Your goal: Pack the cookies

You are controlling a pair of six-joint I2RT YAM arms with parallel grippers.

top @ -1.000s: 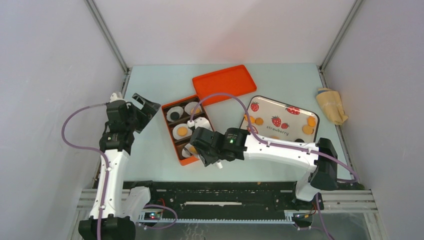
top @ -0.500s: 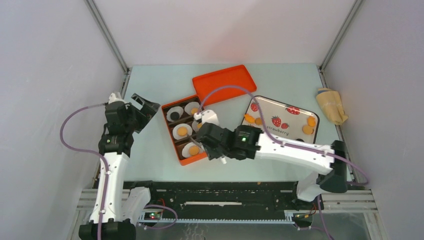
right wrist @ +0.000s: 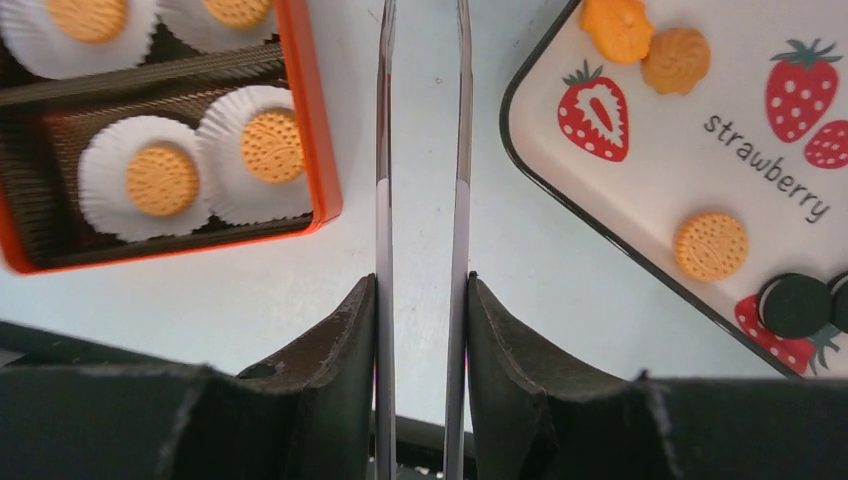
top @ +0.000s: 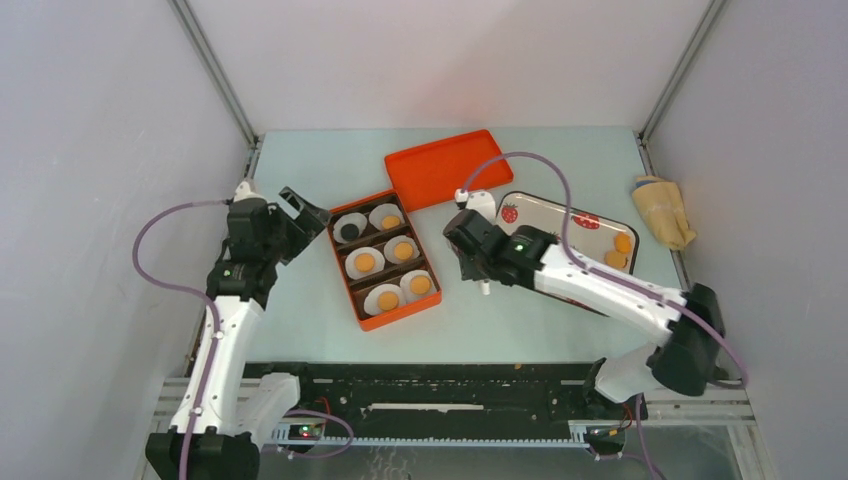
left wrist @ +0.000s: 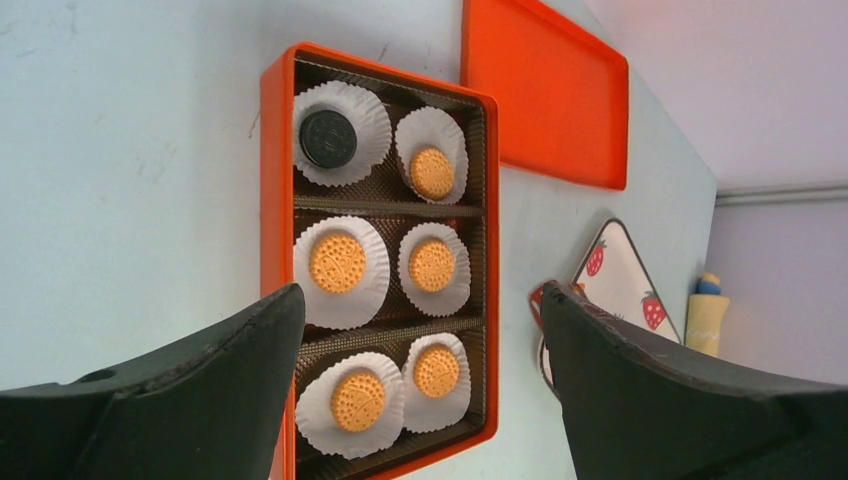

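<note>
Five orange cookies (left wrist: 337, 262) and one dark cookie (left wrist: 328, 138) sit in white paper cups in the orange box (top: 341, 272). More cookies (right wrist: 710, 245) lie loose on the strawberry tray (top: 560, 212). My right gripper (right wrist: 420, 280) is shut on a pair of thin tongs (right wrist: 385, 150), above the bare table between box and tray. The blades stand slightly apart, nothing shows between them, and their tips run out of view. My left gripper (left wrist: 418, 300) hangs wide open at the box's left side, holding nothing.
The orange lid (top: 447, 167) lies behind the box. Two dark cookies (right wrist: 793, 305) rest on the tray's near part. A yellow cloth-like bundle (top: 663, 211) sits at the table's right edge. Grey walls close in both sides.
My right arm has swung from over the box's near end rightwards to the tray's near corner, tongs still held. The near cups now show their cookies. The left gripper edged toward the box.
</note>
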